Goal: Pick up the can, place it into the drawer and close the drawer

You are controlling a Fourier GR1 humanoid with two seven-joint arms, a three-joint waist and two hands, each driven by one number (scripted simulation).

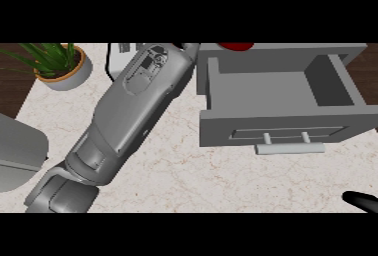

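We saw our left forearm (133, 107) stretched diagonally up toward the far edge, its hand hidden, so its grasp was unreadable. Only the can's lower edge showed, on the drawer unit. The open drawer (336, 82) lay just right of that wrist. Our right hand (363, 201) barely showed, well nearer us; fingers undeterminable.

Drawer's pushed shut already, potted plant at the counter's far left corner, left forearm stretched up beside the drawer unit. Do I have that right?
Not quite: the drawer is pulled open, its inside bare and its handle out toward the robot, as the head view shows. The rest holds: the potted plant stands at the far left corner, and the left forearm stretches up beside the drawer unit.
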